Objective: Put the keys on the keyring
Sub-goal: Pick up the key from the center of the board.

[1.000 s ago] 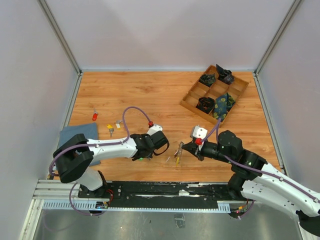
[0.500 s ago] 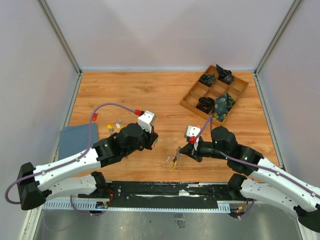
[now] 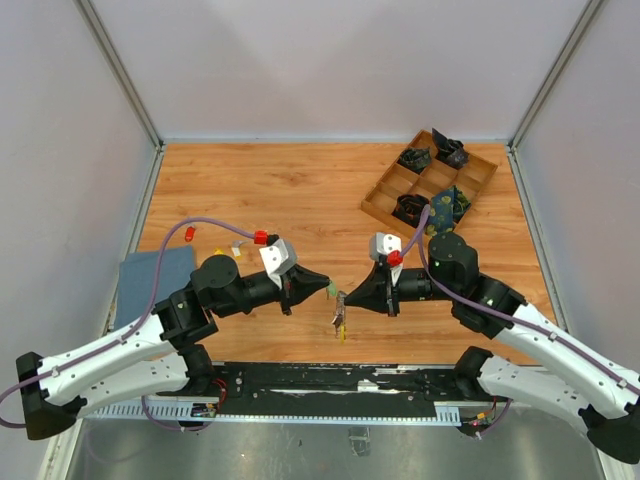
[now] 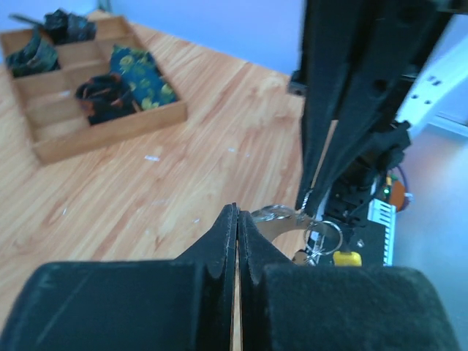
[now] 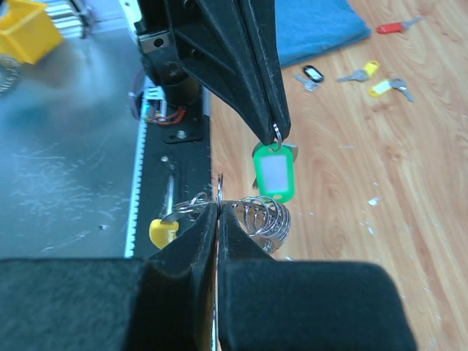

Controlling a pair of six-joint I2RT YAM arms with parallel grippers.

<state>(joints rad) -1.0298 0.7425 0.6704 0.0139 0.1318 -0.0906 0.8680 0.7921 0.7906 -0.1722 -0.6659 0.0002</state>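
The keyring (image 5: 259, 216) vanishes between the right pincer (image 5: 218, 206) tips — grip point hidden; keys (image 5: 363, 72) beyond the left pincer (image 5: 276, 126) — blurred.

keyring (image 5: 256, 212): glossy bright metal wire, yellow plastic sleeve (image 5: 162, 232). tag (image 5: 273, 175): glossy green plastic. keys (image 5: 362, 72): dull metal, coloured plastic heads. table (image 3: 300, 190): smooth satin wood. tray (image 4: 110, 139): bare matt wood. cloth (image 5: 322, 29): blue, matt.

White arms (image 3: 110, 360), black joints (image 3: 215, 272), purple cables (image 3: 205, 220) with red plugs (image 3: 262, 238); left gripper (image 3: 326, 287) and right gripper (image 3: 348, 297) are black and tapered.
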